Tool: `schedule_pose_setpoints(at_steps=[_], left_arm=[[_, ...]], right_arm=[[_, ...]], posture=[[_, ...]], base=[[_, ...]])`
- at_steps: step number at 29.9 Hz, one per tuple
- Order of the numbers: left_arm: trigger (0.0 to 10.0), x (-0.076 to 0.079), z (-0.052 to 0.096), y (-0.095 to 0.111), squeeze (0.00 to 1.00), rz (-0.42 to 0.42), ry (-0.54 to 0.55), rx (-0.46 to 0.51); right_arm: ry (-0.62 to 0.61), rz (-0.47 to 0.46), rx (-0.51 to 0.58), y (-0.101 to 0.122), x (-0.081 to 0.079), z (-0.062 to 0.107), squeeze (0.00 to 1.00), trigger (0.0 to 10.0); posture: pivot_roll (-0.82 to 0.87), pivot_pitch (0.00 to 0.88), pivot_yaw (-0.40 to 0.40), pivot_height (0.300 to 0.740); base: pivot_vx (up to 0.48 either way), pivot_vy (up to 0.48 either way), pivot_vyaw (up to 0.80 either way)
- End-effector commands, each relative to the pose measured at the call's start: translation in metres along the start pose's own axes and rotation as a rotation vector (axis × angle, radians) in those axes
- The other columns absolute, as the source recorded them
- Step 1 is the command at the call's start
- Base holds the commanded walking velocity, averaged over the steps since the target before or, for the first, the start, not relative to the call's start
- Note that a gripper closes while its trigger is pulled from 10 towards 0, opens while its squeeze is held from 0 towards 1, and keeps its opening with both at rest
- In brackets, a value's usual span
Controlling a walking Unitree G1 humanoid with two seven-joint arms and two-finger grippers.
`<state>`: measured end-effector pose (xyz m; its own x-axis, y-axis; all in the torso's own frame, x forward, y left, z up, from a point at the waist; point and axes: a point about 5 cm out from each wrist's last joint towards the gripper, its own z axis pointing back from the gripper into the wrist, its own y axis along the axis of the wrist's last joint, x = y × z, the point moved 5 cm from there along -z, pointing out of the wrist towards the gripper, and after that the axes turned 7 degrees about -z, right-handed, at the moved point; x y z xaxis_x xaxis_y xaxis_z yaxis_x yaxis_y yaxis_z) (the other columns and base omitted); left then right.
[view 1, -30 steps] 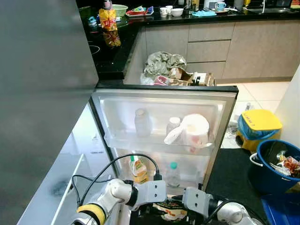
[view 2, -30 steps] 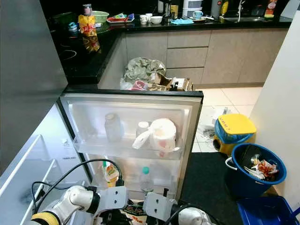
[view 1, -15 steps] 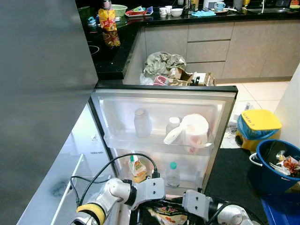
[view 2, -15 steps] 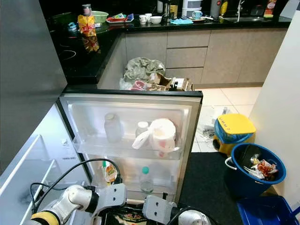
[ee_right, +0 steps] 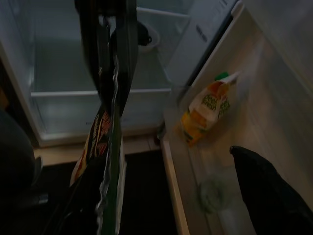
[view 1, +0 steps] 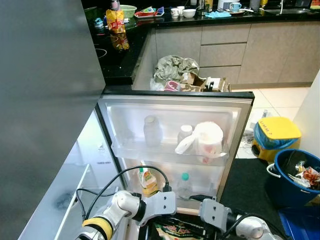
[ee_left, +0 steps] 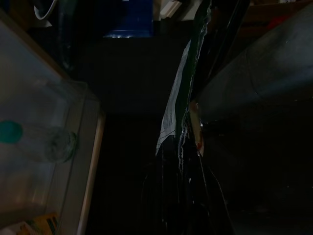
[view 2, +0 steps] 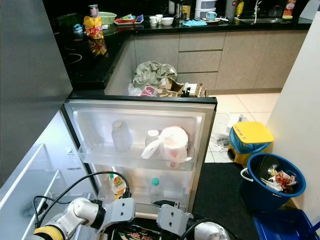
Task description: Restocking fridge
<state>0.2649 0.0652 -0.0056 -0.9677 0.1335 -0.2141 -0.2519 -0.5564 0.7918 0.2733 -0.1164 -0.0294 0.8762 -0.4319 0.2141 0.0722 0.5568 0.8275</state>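
Snack bag [view 1: 181, 232] bottom centre, I judge only the left gripper pinches it; right gripper [ee_right: 113, 73] open. I'd lift level toward door shelf [view 1: 167, 155], avoid 2 bottles.

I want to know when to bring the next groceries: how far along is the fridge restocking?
Done: the open door already holds jars and a bottle on its upper shelf, a yellow pouch and a green-capped bottle below. In hand: a dark snack bag, held by the left claw alone. Left: placing that bag inside.
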Motion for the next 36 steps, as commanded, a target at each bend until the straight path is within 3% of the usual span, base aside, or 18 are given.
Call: schedule_pose_setpoints(at_steps=[1, 2, 5, 8, 9, 11, 13, 15, 16, 17, 19, 20, 21, 22, 24, 27, 32, 36], left_arm=[[0.0, 0.000, 0.006, -0.014, 0.00, 0.039, 0.036, -0.057], [0.0, 0.000, 0.006, -0.014, 0.00, 0.039, 0.036, -0.057], [0.0, -0.012, 0.022, -0.021, 0.00, 0.088, 0.124, -0.066], [0.0, -0.022, 0.030, -0.015, 0.00, 0.103, 0.153, -0.033], [0.0, -0.022, 0.030, -0.015, 0.00, 0.103, 0.153, -0.033], [0.0, -0.044, 0.044, -0.005, 0.00, 0.056, 0.223, -0.024], [0.0, -0.044, 0.044, -0.005, 0.00, 0.056, 0.223, -0.024], [0.0, -0.060, 0.051, 0.001, 0.00, 0.042, 0.314, -0.020], [0.0, -0.075, 0.056, 0.006, 0.00, 0.058, 0.423, 0.005], [9.4, -0.081, 0.056, 0.008, 0.00, 0.127, 0.503, 0.049], [9.4, -0.081, 0.056, 0.008, 0.00, 0.127, 0.503, 0.049], [8.7, -0.080, 0.053, 0.007, 0.00, 0.186, 0.540, 0.082], [10.0, -0.072, 0.046, 0.006, 0.00, 0.217, 0.529, 0.108], [10.0, -0.072, 0.046, 0.006, 0.00, 0.217, 0.529, 0.108], [10.0, -0.055, 0.032, 0.010, 0.00, 0.181, 0.430, 0.109], [10.0, -0.051, 0.029, 0.015, 0.00, 0.125, 0.388, 0.093], [10.0, -0.068, 0.035, 0.036, 0.00, 0.047, 0.400, 0.114], [10.0, -0.097, 0.052, 0.075, 0.00, -0.010, 0.479, 0.212]], right_arm=[[-0.045, -0.065, -0.136, -0.031, 0.001, 0.011, 0.00, 10.0], [-0.045, -0.065, -0.136, -0.031, 0.001, 0.011, 0.00, 10.0], [-0.221, -0.207, -0.353, -0.082, 0.006, 0.039, 0.00, 10.0], [-0.274, -0.260, -0.437, -0.102, 0.000, 0.052, 0.00, 10.0], [-0.274, -0.260, -0.437, -0.102, 0.000, 0.052, 0.00, 10.0], [-0.312, -0.352, -0.493, -0.120, -0.018, 0.060, 0.00, 10.0], [-0.312, -0.352, -0.493, -0.120, -0.018, 0.060, 0.00, 10.0], [-0.366, -0.441, -0.492, -0.125, -0.026, 0.060, 0.00, 10.0], [-0.432, -0.528, -0.489, -0.129, -0.031, 0.061, 0.00, 10.0], [-0.512, -0.626, -0.470, -0.131, -0.034, 0.060, 0.00, 10.0], [-0.512, -0.626, -0.470, -0.131, -0.034, 0.060, 0.00, 10.0], [-0.568, -0.697, -0.455, -0.132, -0.037, 0.058, 0.00, 10.0], [-0.597, -0.737, -0.452, -0.133, -0.041, 0.056, 0.00, 10.0], [-0.597, -0.737, -0.452, -0.133, -0.041, 0.056, 0.00, 10.0], [-0.602, -0.768, -0.468, -0.135, -0.050, 0.053, 0.00, 10.0], [-0.595, -0.769, -0.481, -0.136, -0.053, 0.052, 0.00, 10.0], [-0.595, -0.774, -0.488, -0.136, -0.057, 0.050, 0.00, 10.0], [-0.597, -0.791, -0.512, -0.138, -0.068, 0.047, 0.00, 10.0]], posture=[[-0.07, 0.005, 0.055, 0.740], [-0.07, 0.005, 0.055, 0.740], [-0.07, 0.009, 0.055, 0.740], [-0.07, 0.009, 0.055, 0.740], [-0.07, 0.009, 0.055, 0.740], [-0.07, 0.010, 0.060, 0.740], [-0.07, 0.010, 0.060, 0.740], [-0.07, 0.009, 0.070, 0.740], [-0.07, 0.009, 0.070, 0.740], [-0.06, 0.007, 0.077, 0.740], [-0.06, 0.007, 0.077, 0.740], [-0.07, 0.007, 0.078, 0.740], [-0.07, 0.007, 0.078, 0.740], [-0.07, 0.007, 0.078, 0.740], [-0.07, 0.007, 0.067, 0.740], [-0.06, 0.006, 0.061, 0.740], [-0.06, 0.005, 0.058, 0.740], [-0.07, 0.003, 0.059, 0.740]], base=[[0.000, 0.000, 0.00], [0.000, 0.000, 0.00], [0.000, 0.000, 0.00], [0.000, 0.000, 0.00], [0.000, 0.000, 0.00], [0.000, 0.000, 0.00], [0.000, 0.000, 0.00], [0.000, 0.000, 0.00], [0.000, 0.000, 0.00], [0.000, 0.000, 0.00], [0.000, 0.000, 0.00], [0.000, 0.000, 0.00], [0.000, 0.000, 0.00], [0.000, 0.000, 0.00], [0.000, 0.000, 0.00], [0.000, 0.000, 0.00], [0.000, 0.000, 0.00], [0.000, 0.000, 0.00]])
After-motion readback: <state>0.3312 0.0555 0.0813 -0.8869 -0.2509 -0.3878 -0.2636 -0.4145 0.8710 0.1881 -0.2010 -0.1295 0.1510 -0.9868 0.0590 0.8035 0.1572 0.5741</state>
